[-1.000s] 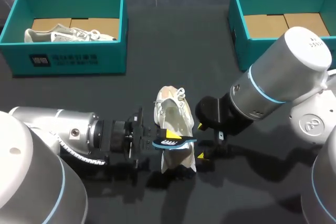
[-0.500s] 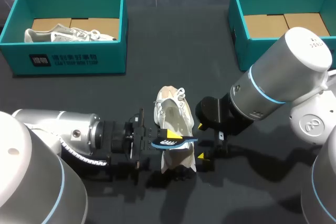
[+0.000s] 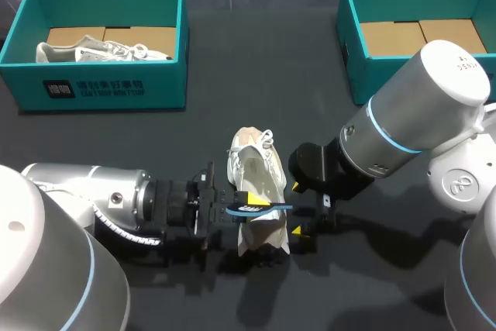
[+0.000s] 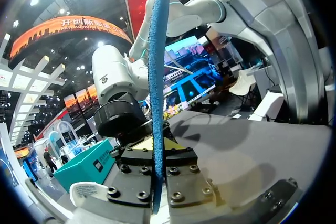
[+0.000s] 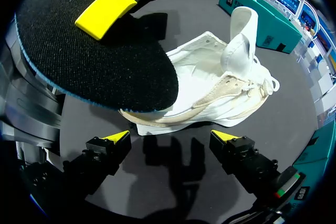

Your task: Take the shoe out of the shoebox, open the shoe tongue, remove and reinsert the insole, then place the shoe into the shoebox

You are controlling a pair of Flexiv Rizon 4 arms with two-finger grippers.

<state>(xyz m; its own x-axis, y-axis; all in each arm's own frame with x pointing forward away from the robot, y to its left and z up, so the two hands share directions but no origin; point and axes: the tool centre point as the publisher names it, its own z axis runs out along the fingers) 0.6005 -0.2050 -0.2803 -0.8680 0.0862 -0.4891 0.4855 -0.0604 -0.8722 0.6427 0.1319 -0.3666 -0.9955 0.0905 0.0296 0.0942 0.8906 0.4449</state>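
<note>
Two teal boxes stand far: the left box (image 3: 108, 87) holds a white shoe (image 3: 101, 52), the right box (image 3: 350, 52) shows a cardboard floor. Mid-table lies a second shoe (image 3: 256, 172), its middle crossed by the blue insole (image 3: 256, 208) clamped in the left gripper (image 3: 229, 212). The right gripper (image 5: 170, 139) sits just right, fingers apart.

Silver-grey cylindrical arms (image 3: 418, 114) with pale blue joint rings, black wrists, yellow fingertips (image 5: 118, 137).

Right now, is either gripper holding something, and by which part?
The left gripper is shut on the insole, pinching one end; the right gripper is open, empty.
</note>
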